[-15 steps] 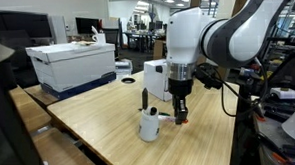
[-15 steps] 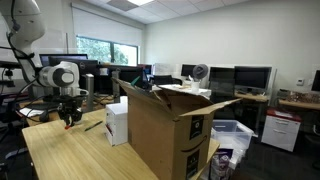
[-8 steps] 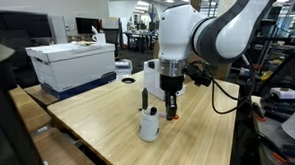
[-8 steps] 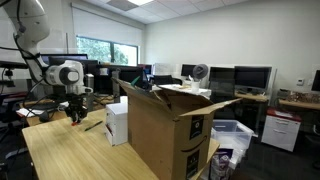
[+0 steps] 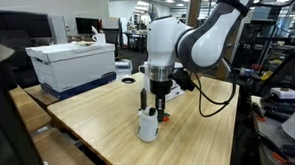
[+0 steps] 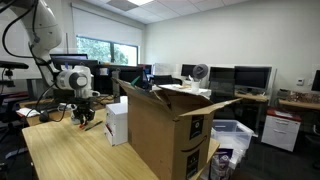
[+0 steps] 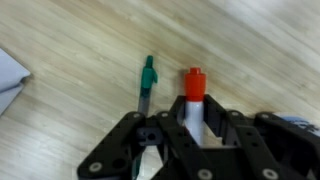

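Note:
My gripper [image 7: 196,118] is shut on a white marker with a red cap [image 7: 194,84], held level over the wooden table [image 5: 110,129]. A green-capped marker [image 7: 147,80] lies flat on the table just beside it. In an exterior view the gripper [image 5: 161,114] hangs low, right next to a white cup [image 5: 148,125] with a dark marker standing in it. In an exterior view the gripper [image 6: 83,119] is near the table's far end.
A white and blue storage box [image 5: 75,64] stands at the table's back. A large open cardboard box [image 6: 165,130] and a small white box [image 6: 117,122] stand on the table. Desks, monitors and cables surround the table.
The arm has moved sideways over the table with the red-capped marker, toward the white cup, and now hangs right beside it. The cup has not moved.

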You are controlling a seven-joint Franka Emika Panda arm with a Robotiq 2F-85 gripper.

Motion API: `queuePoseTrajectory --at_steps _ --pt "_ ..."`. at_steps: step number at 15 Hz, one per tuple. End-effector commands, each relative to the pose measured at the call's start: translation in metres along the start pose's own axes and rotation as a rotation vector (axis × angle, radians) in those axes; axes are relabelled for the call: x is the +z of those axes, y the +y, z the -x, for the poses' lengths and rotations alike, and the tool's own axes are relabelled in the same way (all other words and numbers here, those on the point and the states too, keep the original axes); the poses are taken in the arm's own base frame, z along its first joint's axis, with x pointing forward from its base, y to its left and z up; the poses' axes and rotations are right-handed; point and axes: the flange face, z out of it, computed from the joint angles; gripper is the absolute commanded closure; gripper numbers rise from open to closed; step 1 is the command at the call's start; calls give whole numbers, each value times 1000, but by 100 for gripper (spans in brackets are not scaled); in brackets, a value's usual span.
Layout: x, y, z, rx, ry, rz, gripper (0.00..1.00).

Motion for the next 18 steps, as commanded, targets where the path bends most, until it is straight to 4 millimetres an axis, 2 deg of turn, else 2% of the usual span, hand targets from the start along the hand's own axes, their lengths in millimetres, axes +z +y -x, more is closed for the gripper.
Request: queuePoseTrajectory --at_steps 1,11,18 --pt "6 -5 -10 24 13 0 91" --pt "2 -2 -10 86 113 -4 91" --pt "-10 14 -12 -20 96 77 91"
